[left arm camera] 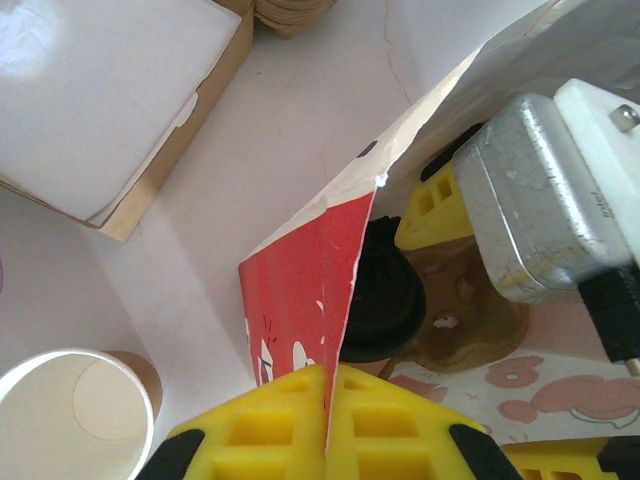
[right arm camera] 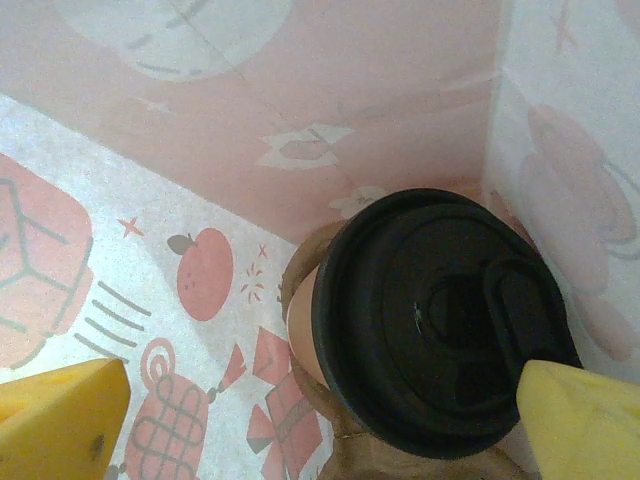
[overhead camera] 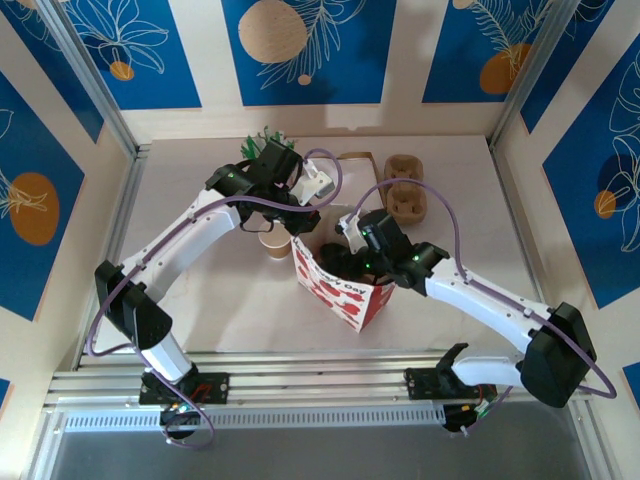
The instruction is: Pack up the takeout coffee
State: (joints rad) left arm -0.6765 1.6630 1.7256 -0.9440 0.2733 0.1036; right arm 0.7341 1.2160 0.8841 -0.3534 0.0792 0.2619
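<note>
The table carries a red-and-white bag standing open near its middle, with both arms reaching to it.

The left gripper is pinched flat on the bag's top edge, its yellow fingers pressed together with the red wall between them. Ahead of this gripper and to its right lies a shallow kraft box with a white inside, well apart from the bag. Behind the left wrist, at the far side of the table, green sticks stand up.

The right gripper hangs inside the bag with its jaws spread wide and nothing between them. One yellow finger is off to the side over the printed bag wall. The other overlaps the rim of the lid, though whether it touches I cannot tell.

A spare carrier sits on the table beyond the right arm, clear of the bag. A brown pulp carrier rests on the bag floor, below the right gripper.

The lidded cup, kraft with a flat black lid, stands upright in that carrier in a corner of the bag, just under and ahead of the right gripper.

The open cup, kraft with a white rim and pale inside, stands on the table outside the bag, near the left gripper on its left side.
</note>
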